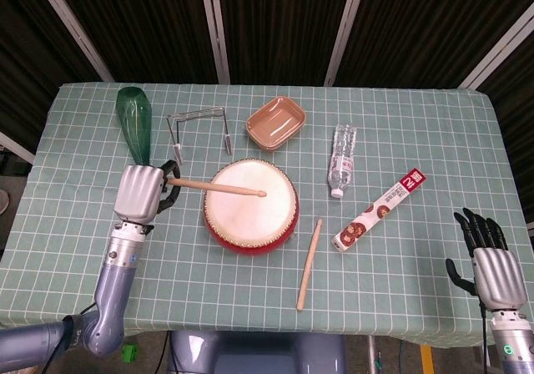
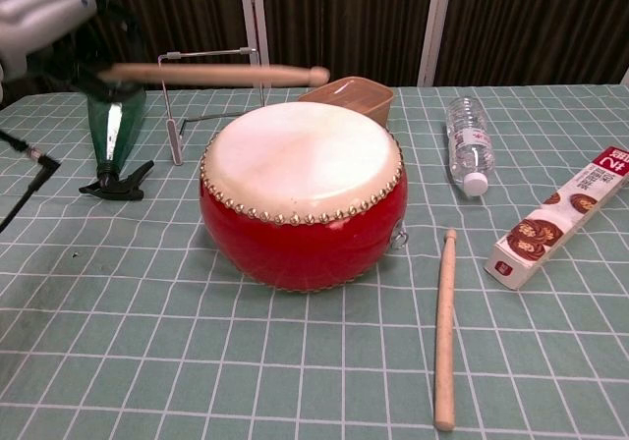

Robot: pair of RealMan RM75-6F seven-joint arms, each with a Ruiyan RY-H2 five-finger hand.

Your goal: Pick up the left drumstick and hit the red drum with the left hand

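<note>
The red drum (image 1: 250, 206) (image 2: 303, 194) with its pale skin stands mid-table. My left hand (image 1: 142, 194) (image 2: 44, 13) grips a wooden drumstick (image 1: 220, 187) (image 2: 216, 73) at its butt. The stick runs rightwards, and its tip hangs over the drum skin, a short way above it in the chest view. A second drumstick (image 1: 309, 263) (image 2: 445, 328) lies on the cloth right of the drum. My right hand (image 1: 488, 261) stays at the table's near right corner, fingers spread, holding nothing.
Behind the drum are a green spray bottle (image 1: 136, 132) (image 2: 112, 116), a bent metal frame (image 1: 198, 128), a brown dish (image 1: 275, 123) and a water bottle (image 1: 342, 160) (image 2: 468, 144). A long snack box (image 1: 380, 209) (image 2: 560, 217) lies to the right.
</note>
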